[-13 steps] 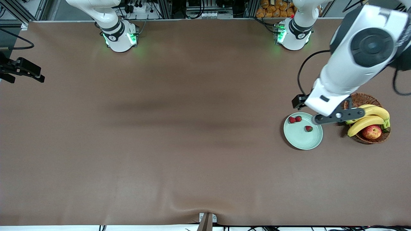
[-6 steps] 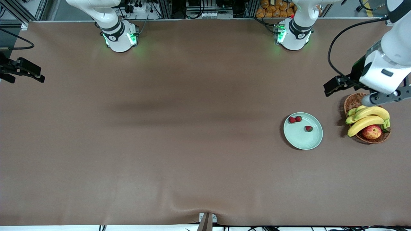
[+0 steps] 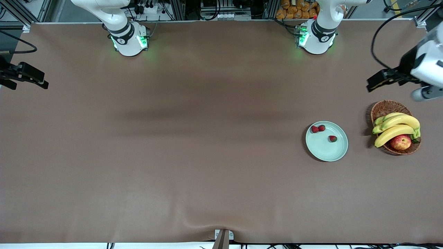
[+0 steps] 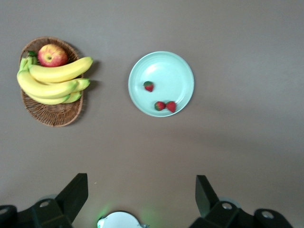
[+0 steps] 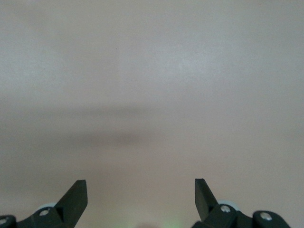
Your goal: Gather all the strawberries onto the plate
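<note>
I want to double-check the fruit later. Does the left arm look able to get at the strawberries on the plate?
Probably yes: the left end effector is open and empty, up over the table, and nothing covers the three strawberries lying in the plate.

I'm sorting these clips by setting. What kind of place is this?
Most likely a robotics lab bench: two arm bases bolted along a brown-covered table, aluminium framing and cables at its edge, and staged props, a mint-green plate and a wicker basket.

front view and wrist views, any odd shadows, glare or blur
Front view: soft dark shadow bands cross the table, green glow by both arm bases. Left wrist view: sharp, plate and basket cast faint shadows. Right wrist view: washed-out, hazy tabletop, one dim shadow streak.
</note>
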